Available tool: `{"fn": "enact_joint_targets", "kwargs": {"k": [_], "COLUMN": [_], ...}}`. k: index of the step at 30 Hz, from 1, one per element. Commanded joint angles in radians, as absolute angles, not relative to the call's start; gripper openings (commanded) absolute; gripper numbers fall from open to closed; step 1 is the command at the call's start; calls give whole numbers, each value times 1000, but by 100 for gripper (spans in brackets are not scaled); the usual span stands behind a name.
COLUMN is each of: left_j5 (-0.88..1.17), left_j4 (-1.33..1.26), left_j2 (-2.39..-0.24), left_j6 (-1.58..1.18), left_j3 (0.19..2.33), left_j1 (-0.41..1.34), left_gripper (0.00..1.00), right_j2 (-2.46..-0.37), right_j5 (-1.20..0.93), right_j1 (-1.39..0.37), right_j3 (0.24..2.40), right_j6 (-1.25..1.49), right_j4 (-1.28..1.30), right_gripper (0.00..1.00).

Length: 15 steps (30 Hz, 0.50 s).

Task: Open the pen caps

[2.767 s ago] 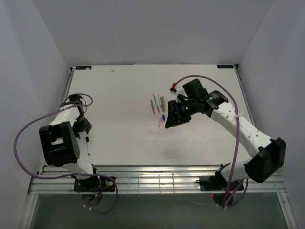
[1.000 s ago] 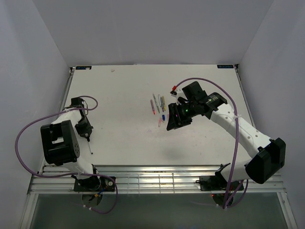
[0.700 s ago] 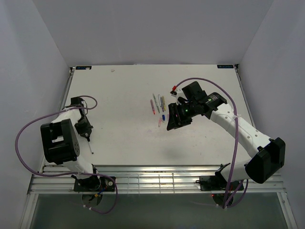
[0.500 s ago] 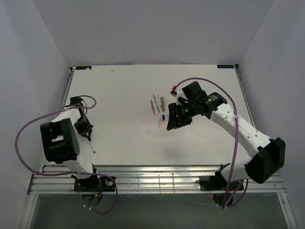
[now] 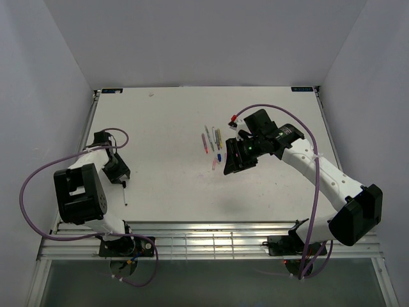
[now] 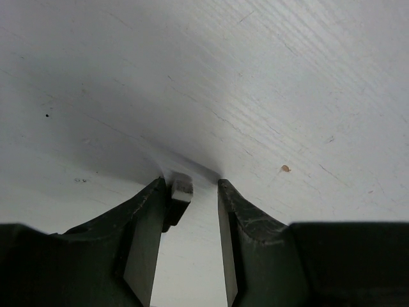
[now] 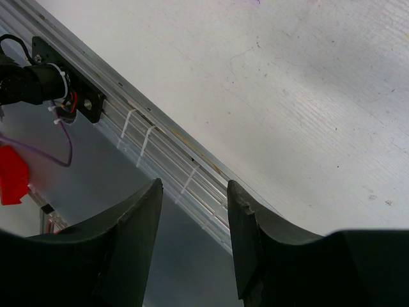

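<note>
Your left gripper [image 6: 190, 185] stands parted, a small dark pen cap [image 6: 181, 190] resting against one finger and clear of the other, while your right gripper [image 7: 193, 188] hangs parted and bare with the pens [image 5: 211, 139] just beside it.

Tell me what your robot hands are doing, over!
Left hand open, small dark plastic piece against one finger. Right hand open, empty, near thin coloured plastic pens. Nothing seen in the way.
</note>
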<state>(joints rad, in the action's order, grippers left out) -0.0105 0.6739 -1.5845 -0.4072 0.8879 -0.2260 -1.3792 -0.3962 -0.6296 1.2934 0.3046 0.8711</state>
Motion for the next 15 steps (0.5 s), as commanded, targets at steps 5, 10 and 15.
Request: {"fn": "enact_joint_targets", "kwargs": {"k": [5, 10, 15], "left_j5": [22, 8, -53], "left_j4": [684, 716, 790], "left_j2": [-1543, -1554, -1600], "left_j6": [-431, -437, -388], "left_j3": [854, 880, 939], "left_j1": [-215, -215, -204], "left_gripper": [49, 49, 50], "right_j2": [-1359, -1355, -1347], "right_j5": [-413, -411, -408], "right_j1": [-635, -634, -634], "right_j3": [1305, 1307, 1298], "right_j6": [295, 295, 295], "right_j4": [859, 854, 851], "right_gripper": [51, 51, 51]}}
